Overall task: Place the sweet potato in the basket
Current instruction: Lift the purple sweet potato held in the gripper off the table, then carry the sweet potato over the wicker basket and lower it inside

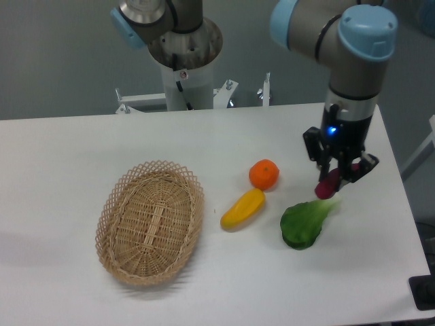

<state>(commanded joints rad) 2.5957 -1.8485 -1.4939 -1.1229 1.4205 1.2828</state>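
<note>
The sweet potato [328, 184] is a small magenta-purple tuber held between my gripper's fingers at the right of the table, tilted, its lower end well above the leafy green vegetable [304, 222]. My gripper [338, 175] is shut on it, well above the table top. The basket [150, 221] is an oval tan wicker one, lying empty at the left of the table, far from the gripper.
A round orange fruit [264, 174] and a yellow-orange elongated vegetable [242, 208] lie between the basket and the gripper. The robot's base column [185, 64] stands at the back. The table's right edge is close to the gripper.
</note>
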